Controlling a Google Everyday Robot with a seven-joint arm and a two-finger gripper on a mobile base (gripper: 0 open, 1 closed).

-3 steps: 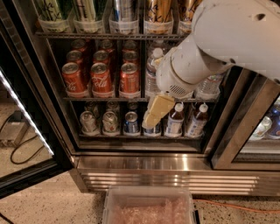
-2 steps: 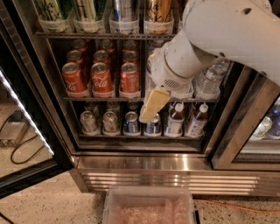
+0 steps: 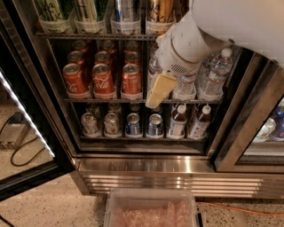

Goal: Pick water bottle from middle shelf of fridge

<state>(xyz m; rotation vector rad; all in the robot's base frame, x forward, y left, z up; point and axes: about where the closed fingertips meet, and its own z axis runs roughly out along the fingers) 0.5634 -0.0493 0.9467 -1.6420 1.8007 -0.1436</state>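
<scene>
Your gripper (image 3: 156,95) has come up a little in the last second. Before, its tip hung low over the small blue cans on the rack below. Now it sits right at the front edge of the middle shelf (image 3: 106,100). The big white arm (image 3: 191,42) has moved up with it and hides less of the shelf. That looks good for the job, since the gripper is now level with the bottles and not under them. I think you are still lining up, and nothing has been pulled out yet.

The jaws stand wide open.

The water bottle (image 3: 153,70) you want seems to be the one just behind the jaws, and you can only see a thin bit of it. Other water bottles (image 3: 216,73) stand to the right of the jaws. The red cans (image 3: 102,80) stand to the left, near enough to bump if you swing that way.

Above the jaws is a rack of tall cans (image 3: 88,13). Below them are little blue cans (image 3: 155,124). The fridge (image 3: 168,166) has a shiny steel base, and its glass door (image 3: 26,115) hangs open far to the left. On the speckled floor (image 3: 53,204), well below the jaws, sits a clear bin (image 3: 151,212)
</scene>
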